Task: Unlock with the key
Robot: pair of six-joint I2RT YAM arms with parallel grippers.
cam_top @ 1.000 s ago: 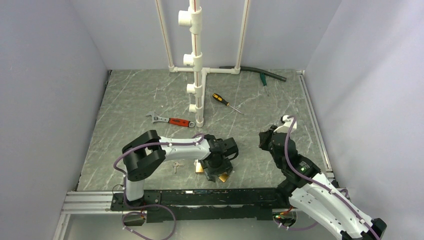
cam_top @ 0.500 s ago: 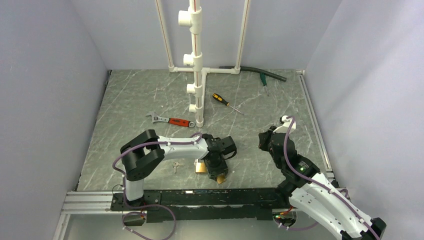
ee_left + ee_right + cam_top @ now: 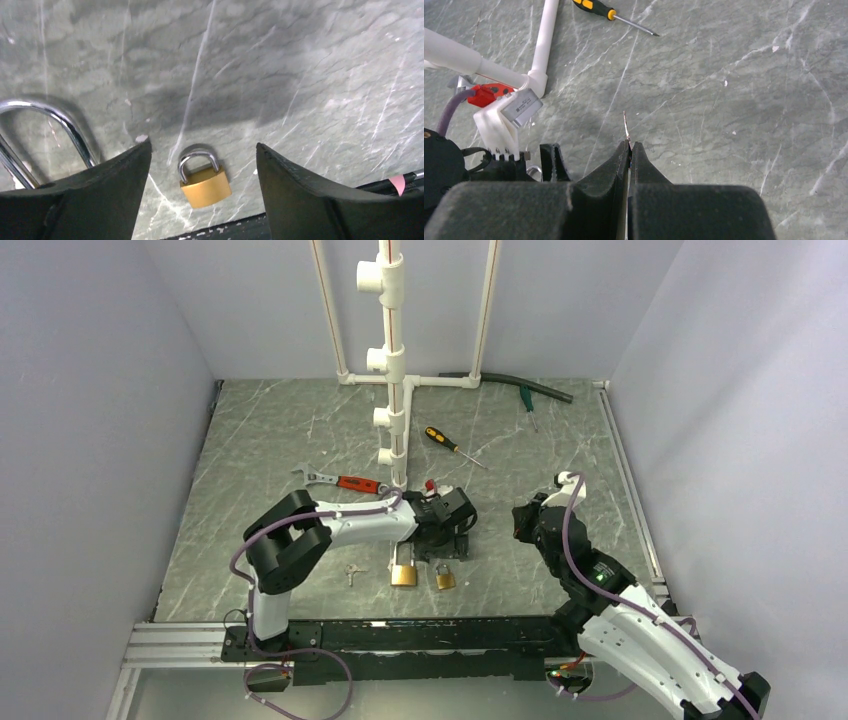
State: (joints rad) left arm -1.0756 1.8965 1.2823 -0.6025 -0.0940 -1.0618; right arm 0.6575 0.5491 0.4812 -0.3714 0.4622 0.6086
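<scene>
The top camera, high behind the arms, overlooks the whole table (image 3: 280,440); the wrist cameras look down close, the left sharing the small brass padlock (image 3: 205,186) with it.

A grey-green marbled tabletop (image 3: 290,430) is spreading beneath my left gripper (image 3: 202,147), catching soft even light; pale lilac walls (image 3: 90,390) are rising ahead of it and on both sides
</scene>
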